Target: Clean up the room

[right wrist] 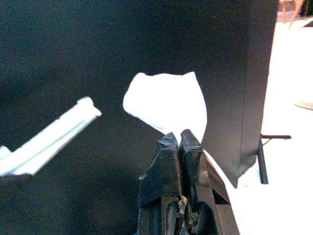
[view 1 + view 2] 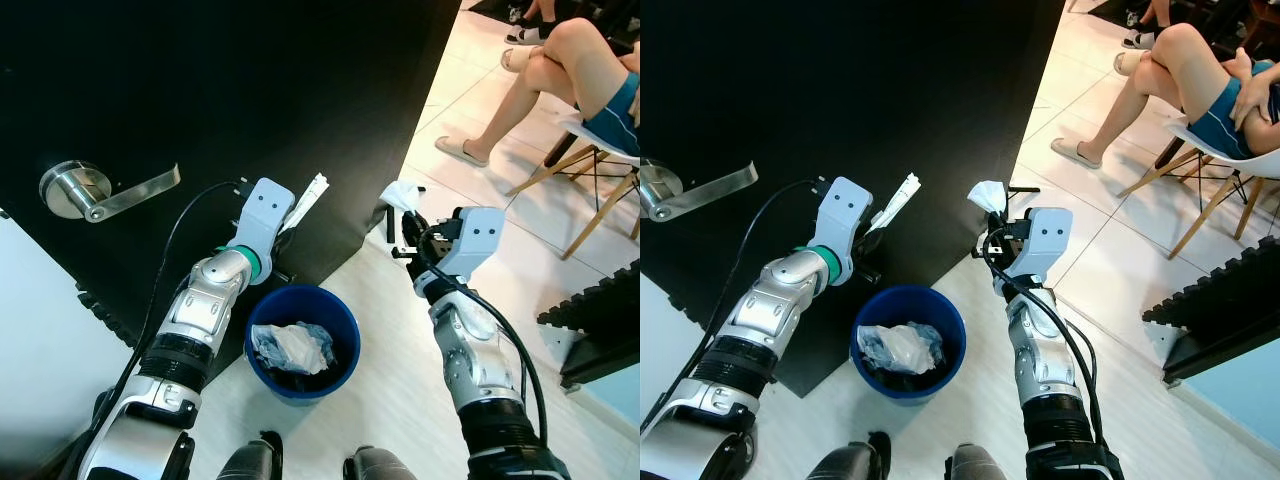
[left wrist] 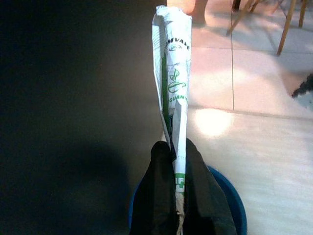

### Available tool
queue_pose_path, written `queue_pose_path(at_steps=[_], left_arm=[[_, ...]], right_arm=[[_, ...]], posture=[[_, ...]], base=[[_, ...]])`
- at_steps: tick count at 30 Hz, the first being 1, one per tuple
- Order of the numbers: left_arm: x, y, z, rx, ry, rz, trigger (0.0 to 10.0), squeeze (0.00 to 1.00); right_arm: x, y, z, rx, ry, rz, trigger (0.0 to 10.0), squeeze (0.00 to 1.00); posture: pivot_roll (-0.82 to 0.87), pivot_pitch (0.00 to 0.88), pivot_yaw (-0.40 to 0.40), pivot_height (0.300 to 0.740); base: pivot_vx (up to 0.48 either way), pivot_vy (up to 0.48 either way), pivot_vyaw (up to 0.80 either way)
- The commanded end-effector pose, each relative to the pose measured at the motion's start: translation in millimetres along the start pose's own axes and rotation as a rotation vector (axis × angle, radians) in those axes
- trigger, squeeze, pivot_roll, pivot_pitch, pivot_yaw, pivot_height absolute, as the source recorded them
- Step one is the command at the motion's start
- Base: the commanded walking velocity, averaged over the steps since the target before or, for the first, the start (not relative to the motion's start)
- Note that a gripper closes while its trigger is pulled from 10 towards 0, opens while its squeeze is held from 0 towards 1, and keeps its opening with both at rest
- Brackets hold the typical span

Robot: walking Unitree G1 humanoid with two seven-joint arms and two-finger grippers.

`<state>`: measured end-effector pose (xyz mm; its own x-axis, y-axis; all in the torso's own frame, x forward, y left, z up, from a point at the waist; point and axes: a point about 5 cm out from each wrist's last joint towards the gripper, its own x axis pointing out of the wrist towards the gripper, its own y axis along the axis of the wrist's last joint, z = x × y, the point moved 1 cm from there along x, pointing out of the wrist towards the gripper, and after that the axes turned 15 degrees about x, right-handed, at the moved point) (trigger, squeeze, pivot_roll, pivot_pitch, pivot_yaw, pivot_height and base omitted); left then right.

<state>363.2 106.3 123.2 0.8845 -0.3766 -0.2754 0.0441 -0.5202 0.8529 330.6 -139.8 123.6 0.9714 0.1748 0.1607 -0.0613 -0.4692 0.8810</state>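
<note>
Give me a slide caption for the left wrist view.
Left end effector pinches a folded white-and-green wrapper above the blue bin.

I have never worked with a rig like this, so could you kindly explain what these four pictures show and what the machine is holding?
This is a humanoid robot tidying a room. The two wide pictures come from a stereo camera on its head, looking down at its own silver arms. The two narrow ones come from cameras on its wrists, looking along the black fingers.

The left tool is shut on a long folded wrapper, white with green print. The right tool is shut on a crumpled white tissue. Both are held up in front of a black door with a silver handle.

On the floor between the arms stands a blue bin with crumpled rubbish already inside. A person sits on a chair beyond.
</note>
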Motion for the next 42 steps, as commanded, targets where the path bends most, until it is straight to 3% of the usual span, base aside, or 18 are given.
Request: queue_pose_path(at_steps=[1,6,13,15,18,19,21,23,26,27,28,30,31,32,33,34,35,42], left_arm=[[0.1,-16.4,8.7,-0.016,-0.031,-0.043,10.0,0.0],[-1.2,-28.2,16.3,0.003,-0.076,-0.051,10.0,0.0],[-7.9,-23.4,17.6,0.058,-0.088,-0.012,10.0,0.0],[-31.1,-4.0,13.7,0.067,-0.076,0.1,10.0,0.0],[-42.6,3.9,12.9,0.072,-0.078,0.146,10.0,0.0],[-58.4,12.1,10.3,0.064,-0.077,0.185,10.0,0.0],[-74.2,19.0,7.7,0.056,-0.075,0.218,10.0,0.0],[-74.2,19.0,7.7,0.056,-0.075,0.218,10.0,0.0],[-118.7,35.8,3.0,0.044,-0.079,0.277,10.0,0.0],[-118.7,35.8,3.0,0.044,-0.079,0.277,10.0,0.0],[-126.9,38.4,3.5,0.047,-0.083,0.281,10.0,0.0],[-134.4,40.3,3.9,0.049,-0.088,0.279,10.0,0.0],[-141.5,41.0,5.5,0.045,-0.098,0.273,10.0,0.0],[-141.5,41.0,5.5,0.045,-0.098,0.273,10.0,0.0],[-148.2,41.4,7.4,0.045,-0.109,0.262,10.0,0.0],[-148.2,41.4,7.4,0.045,-0.109,0.262,10.0,0.0],[-153.2,40.7,9.8,0.042,-0.117,0.25,10.0,0.0],[-159.2,41.8,15.1,0.026,-0.128,0.224,10.0,0.0]], right_arm=[[-3.9,-6.9,-0.2,0.005,-0.006,-0.032,10.0,0.0],[-5.1,-17.6,-12.3,-0.019,0.051,-0.087,10.0,0.0],[-3.1,-33.5,-14.7,-0.07,0.066,-0.165,10.0,0.0],[5.6,-42.3,-13.8,-0.07,0.054,-0.197,10.0,0.0],[9.2,-44.6,-14.3,-0.059,0.05,-0.204,10.0,0.0],[12.8,-48.4,-15.1,-0.054,0.046,-0.22,10.0,0.0],[14.8,-52.9,-16.0,-0.05,0.043,-0.239,10.0,0.0],[14.8,-52.9,-16.0,-0.05,0.043,-0.239,10.0,0.0],[16.5,-67.4,-19.3,-0.027,0.035,-0.3,10.0,0.0],[16.5,-67.4,-19.3,-0.027,0.035,-0.3,10.0,0.0],[16.8,-69.9,-20.7,-0.02,0.039,-0.307,10.0,0.35],[17.4,-73.1,-23.2,-0.019,0.042,-0.321,10.0,0.4],[17.8,-76.0,-25.6,-0.022,0.043,-0.332,10.0,0.58],[17.8,-76.0,-25.6,-0.022,0.043,-0.332,10.0,0.58],[18.4,-77.9,-26.8,-0.026,0.039,-0.336,10.0,0.78],[18.4,-77.9,-26.8,-0.026,0.039,-0.336,10.0,0.78],[19.6,-77.9,-28.1,-0.023,0.037,-0.325,10.0,1.0],[26.8,-68.9,-29.1,-0.06,0.025,-0.259,10.0,1.0]], posture=[[-0.05,0.11,0.021,0.74],[-0.05,0.16,0.01,0.74],[-0.04,0.202,0.005,0.74],[0.02,0.251,-0.006,0.74],[0.02,0.251,-0.006,0.74],[0.06,0.275,-0.01,0.74],[0.09,0.294,-0.012,0.74],[0.09,0.294,-0.012,0.74],[0.15,0.332,-0.016,0.74],[0.15,0.332,-0.016,0.74],[0.16,0.337,-0.015,0.74],[0.17,0.346,-0.014,0.74],[0.19,0.355,-0.01,0.74],[0.19,0.355,-0.01,0.74],[0.2,0.358,-0.008,0.74],[0.2,0.358,-0.008,0.74],[0.21,0.36,-0.005,0.74],[0.21,0.352,0.0,0.74]], base=[[0.0,0.0,0.0],[0.0,0.0,0.0],[0.0,0.0,0.0],[0.0,0.0,0.0],[0.0,0.0,0.0],[0.0,0.0,0.0],[0.0,0.0,0.0],[0.0,0.0,0.0],[0.0,0.0,0.0],[0.0,0.0,0.0],[0.0,0.0,0.0],[0.0,0.0,0.0],[0.0,0.0,0.0],[0.0,0.0,0.0],[0.0,0.0,0.0],[0.0,0.0,0.0],[0.0,0.0,0.0],[0.0,0.0,0.0]])
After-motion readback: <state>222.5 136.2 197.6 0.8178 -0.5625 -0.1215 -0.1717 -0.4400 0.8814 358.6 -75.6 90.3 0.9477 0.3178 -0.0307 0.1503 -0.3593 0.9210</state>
